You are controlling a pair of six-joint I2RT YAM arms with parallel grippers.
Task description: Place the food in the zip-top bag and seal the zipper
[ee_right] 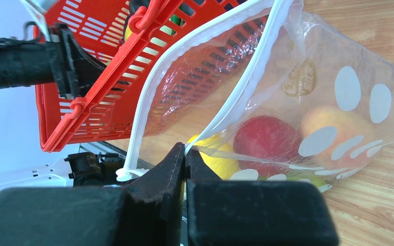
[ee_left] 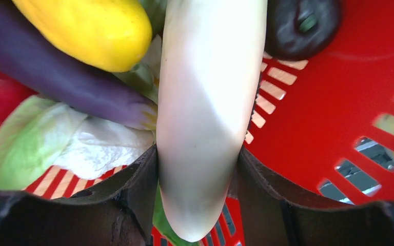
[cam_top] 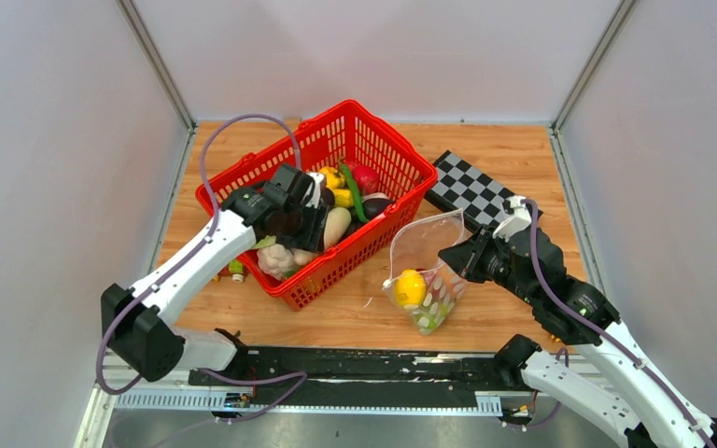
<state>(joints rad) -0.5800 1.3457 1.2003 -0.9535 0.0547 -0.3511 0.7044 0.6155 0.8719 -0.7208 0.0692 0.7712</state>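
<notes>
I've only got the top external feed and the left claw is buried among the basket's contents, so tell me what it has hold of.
Observer: The left wrist view shows the left claw shut on a long white vegetable, one finger on either side, inside the red basket.
Operator: Now report the right claw's grip on the bag.
Observer: The right claw is pinched shut on the zip-top bag at its white zipper edge; the mouth gapes open.
Operator: List what's inside the bag.
Observer: Through the plastic, a yellow fruit, a red fruit and an orange-yellow one.
</notes>
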